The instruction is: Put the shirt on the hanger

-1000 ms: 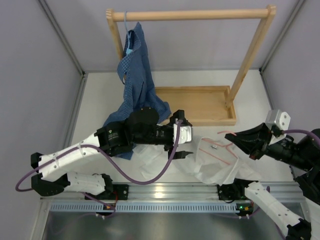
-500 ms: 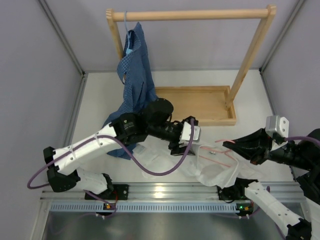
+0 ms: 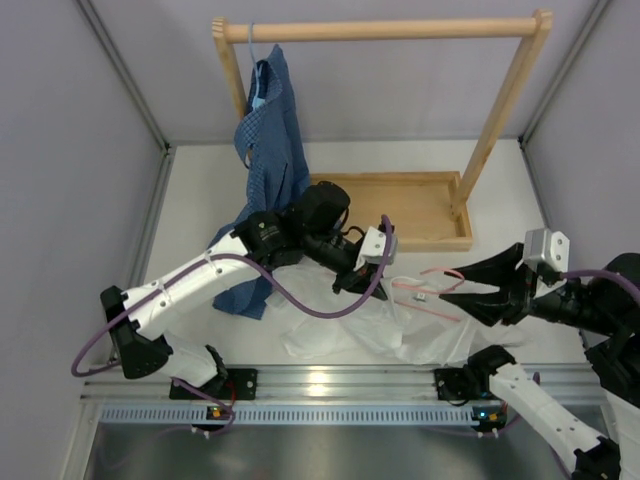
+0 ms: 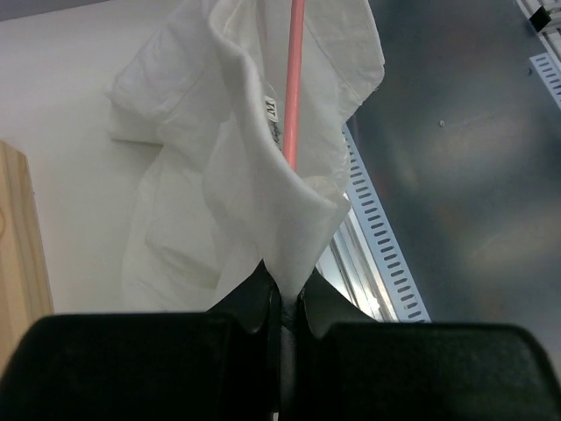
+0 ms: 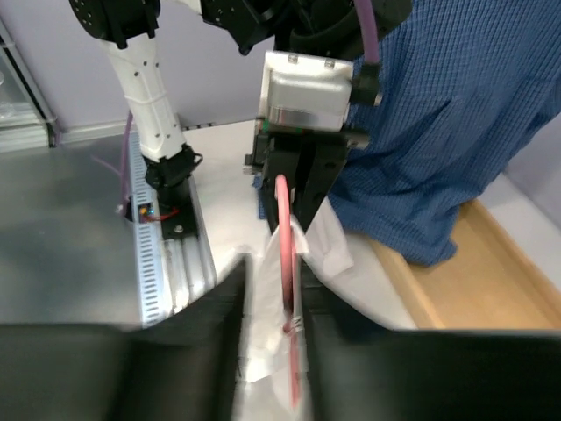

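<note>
Most of the shirt (image 3: 335, 335) lies crumpled by the near rail, with one part held up off the table. The right gripper (image 3: 458, 288), its forearm low and pointing leftward, has its jaws partly open around the hanger (image 3: 430, 293), I'd say to steady it inside the cloth. The left gripper (image 4: 282, 296), its arm stretched across the middle, pinches a fold tight, likely to draw it over the wire. Beyond, a blue shirt (image 3: 268, 150) hangs on the rack (image 3: 380, 29).
</note>
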You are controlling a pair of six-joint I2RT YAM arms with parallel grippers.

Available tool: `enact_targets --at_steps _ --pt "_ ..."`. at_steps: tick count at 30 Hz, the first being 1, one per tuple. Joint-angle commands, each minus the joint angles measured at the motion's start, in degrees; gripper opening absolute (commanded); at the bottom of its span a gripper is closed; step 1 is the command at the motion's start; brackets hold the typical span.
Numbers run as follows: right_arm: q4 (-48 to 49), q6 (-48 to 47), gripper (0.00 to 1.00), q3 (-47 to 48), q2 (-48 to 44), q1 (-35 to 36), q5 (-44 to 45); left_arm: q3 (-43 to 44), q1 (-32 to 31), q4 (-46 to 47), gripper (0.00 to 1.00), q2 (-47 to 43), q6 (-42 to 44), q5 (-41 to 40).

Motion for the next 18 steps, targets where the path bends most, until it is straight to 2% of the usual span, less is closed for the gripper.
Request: enact_targets --at_steps 1,2,3,6,9,13,16,18 --pt "1.0 -0.1 0.45 -1.9 -1.8 0.4 1.5 2.4 1.8 1.0 0.0 -1.9 1.2 7.2" --pt "0.7 -0.1 0.57 -2.1 -2.8 0.4 2.7 2.7 2.1 -0.1 0.0 -1.9 1.4 7.8" --pt "-1.7 -0.4 0.61 -1.9 -3.3 0.4 6.5 3.0 2.1 -1.0 0.0 -1.9 2.0 8.1" --pt "-11.1 -2.2 0.58 1.4 -4.9 0.7 15.2 4.1 2.2 -4.8 0.0 -1.9 4.9 9.7" --pt "-15.0 -3.0 0.57 1.9 -8.6 2.9 20.7 4.4 2.2 -7.7 0.0 -2.2 6.6 11.3" --pt "-21.2 -4.5 0.57 0.7 -10.0 7.5 22.1 5.0 2.2 -9.1 0.0 -2.2 7.5 13.0" --pt "-22.6 -4.5 0.53 -1.1 -10.0 10.1 26.6 5.5 2.2 -9.6 0.0 -2.5 7.8 13.6" --pt "-22.7 -4.8 0.52 -1.9 -9.9 11.8 26.4 5.7 2.2 -9.6 0.0 -2.6 7.6 13.6"
